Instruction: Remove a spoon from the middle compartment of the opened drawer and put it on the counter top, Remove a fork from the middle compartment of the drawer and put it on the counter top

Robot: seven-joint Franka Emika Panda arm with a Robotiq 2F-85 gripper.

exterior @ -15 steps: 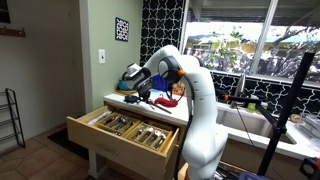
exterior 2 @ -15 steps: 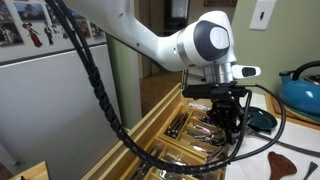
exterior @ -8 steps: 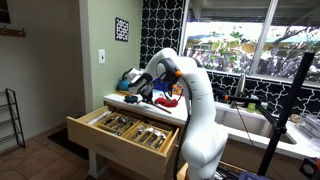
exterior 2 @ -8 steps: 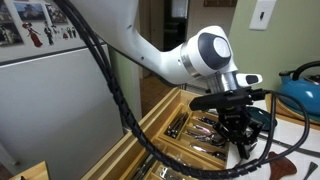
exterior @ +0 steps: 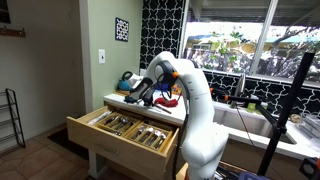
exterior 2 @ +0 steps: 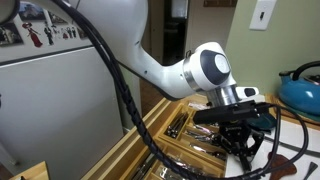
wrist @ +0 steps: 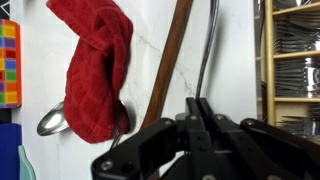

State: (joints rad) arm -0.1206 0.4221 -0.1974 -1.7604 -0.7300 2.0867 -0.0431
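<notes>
Hanging from the pinched claw, a slim metal utensil shows only its handle, which runs from the fingertips toward 12 o'clock in the wrist view. Its head is hidden under the fingers. It is probably the fork, since a spoon already lies on the counter top at 8 o'clock, half under a red cloth.

The gripper is pressed tight on that handle, with no gap between the fingers.

The change over the last second is sideways travel. A second ago the gripper already stood above the counter top. Now it is still clear of the drawer's edge and sits over the pale slab. So the lift out of the middle compartment is done and the carry is nearly finished.

In the wrist view the drawer lies off at 3 o'clock. A brown wooden handle slants just beside the metal one, toward 1 o'clock.

What remains is lowering and letting go. The wooden handle and cloth crowd the spot, so the utensil may land across one of them.
</notes>
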